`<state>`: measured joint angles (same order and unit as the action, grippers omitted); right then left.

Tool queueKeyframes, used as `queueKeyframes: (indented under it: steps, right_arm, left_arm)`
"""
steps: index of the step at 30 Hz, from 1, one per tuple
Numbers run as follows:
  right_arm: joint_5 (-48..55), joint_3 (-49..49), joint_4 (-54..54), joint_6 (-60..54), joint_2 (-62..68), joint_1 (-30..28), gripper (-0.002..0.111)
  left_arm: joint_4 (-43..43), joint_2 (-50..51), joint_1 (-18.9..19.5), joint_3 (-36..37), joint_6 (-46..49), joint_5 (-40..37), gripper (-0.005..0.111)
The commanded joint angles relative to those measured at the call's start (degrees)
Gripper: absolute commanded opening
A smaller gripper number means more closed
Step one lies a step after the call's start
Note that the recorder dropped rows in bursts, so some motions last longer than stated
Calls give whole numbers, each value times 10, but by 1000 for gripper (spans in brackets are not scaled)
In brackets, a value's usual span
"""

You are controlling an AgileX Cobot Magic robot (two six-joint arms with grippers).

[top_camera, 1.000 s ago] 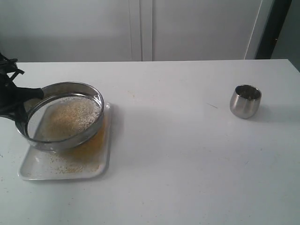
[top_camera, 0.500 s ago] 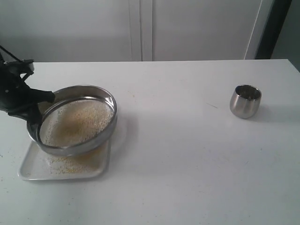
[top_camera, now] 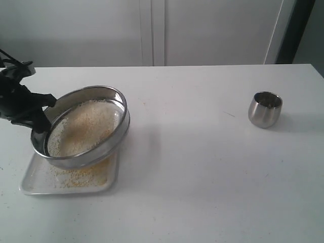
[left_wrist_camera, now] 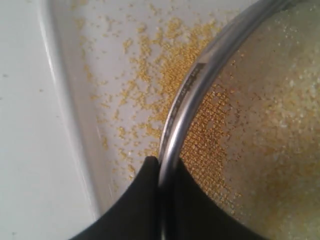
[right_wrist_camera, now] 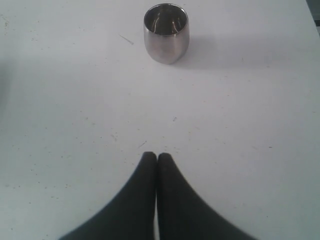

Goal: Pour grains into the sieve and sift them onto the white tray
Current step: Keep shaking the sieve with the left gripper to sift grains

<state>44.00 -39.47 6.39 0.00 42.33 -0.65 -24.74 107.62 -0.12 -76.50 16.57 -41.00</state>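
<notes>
The round steel sieve (top_camera: pixel 83 126) hangs tilted above the white tray (top_camera: pixel 35 179), its near side lower. Pale and golden grains (top_camera: pixel 83 125) lie on its mesh, and fine golden granules (top_camera: pixel 83 176) are scattered on the tray beneath. My left gripper (top_camera: pixel 44 119) is shut on the sieve's left rim; in the left wrist view the steel rim (left_wrist_camera: pixel 187 105) runs between the two black fingers (left_wrist_camera: pixel 137 200), with the left gripper (left_wrist_camera: pixel 165 167) pinching it above the speckled tray (left_wrist_camera: pixel 85 75). My right gripper (right_wrist_camera: pixel 156 157) is shut on nothing, above bare table.
A small rounded steel cup (top_camera: pixel 265 109) stands at the right of the white table (top_camera: pixel 202 167); it is also in the right wrist view, the cup (right_wrist_camera: pixel 166 32) ahead of the shut fingers. A white wall panel runs behind the table.
The sieve has swung to the right over the tray and tipped more steeply. The left gripper moved with it. More golden granules show on the tray's near end.
</notes>
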Motion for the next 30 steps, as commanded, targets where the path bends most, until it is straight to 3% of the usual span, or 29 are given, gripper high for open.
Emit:
queueKeyframes:
  steps: [1, 2, 4, 6, 8, 10, 13, 15, 18, 20, 23, 25, 28, 30]
  right_arm:
    - [-3, 2, 0, 0, -5, 1, 0]
    - [-3, 2, 0, 0, -5, 1, 0]
    - [-3, 2, 0, 0, -5, 1, 0]
    - [-3, 2, 0, 0, -5, 1, 0]
    - [-3, 2, 0, 0, -5, 1, 0]
    - [-3, 2, 0, 0, -5, 1, 0]
    - [-3, 2, 0, 0, -5, 1, 0]
    - [-3, 2, 0, 0, -5, 1, 0]
    - [-4, 2, 0, 0, -5, 1, 0]
    - [-4, 2, 0, 0, -5, 1, 0]
    - [-4, 2, 0, 0, -5, 1, 0]
    - [-4, 2, 0, 0, -5, 1, 0]
    - [-4, 2, 0, 0, -5, 1, 0]
    - [-4, 2, 0, 0, -5, 1, 0]
  left_arm:
    - [47, -10, 9, -2, -177, 46, 0]
    - [28, -10, 11, -2, -178, 24, 0]
    - [-23, -13, -3, -2, -42, -30, 0]
    - [-27, -18, -19, -1, 32, -26, 0]
    - [30, -18, -14, -1, -36, 46, 0]
    - [46, -16, 7, -1, -172, 52, 0]
    - [11, -17, 2, -1, -66, -18, 0]
    - [13, -22, -10, 0, -18, -25, 0]
    - [47, -20, -1, 6, -88, 47, 0]
    - [31, -18, 9, 6, -129, 32, 0]
    - [-21, -24, -1, 5, -23, -40, 0]
    - [-17, -30, -7, 8, 49, -14, 0]
    - [3, -26, 18, 9, -50, 40, 0]
    - [-8, -26, 23, 9, -90, 10, 0]
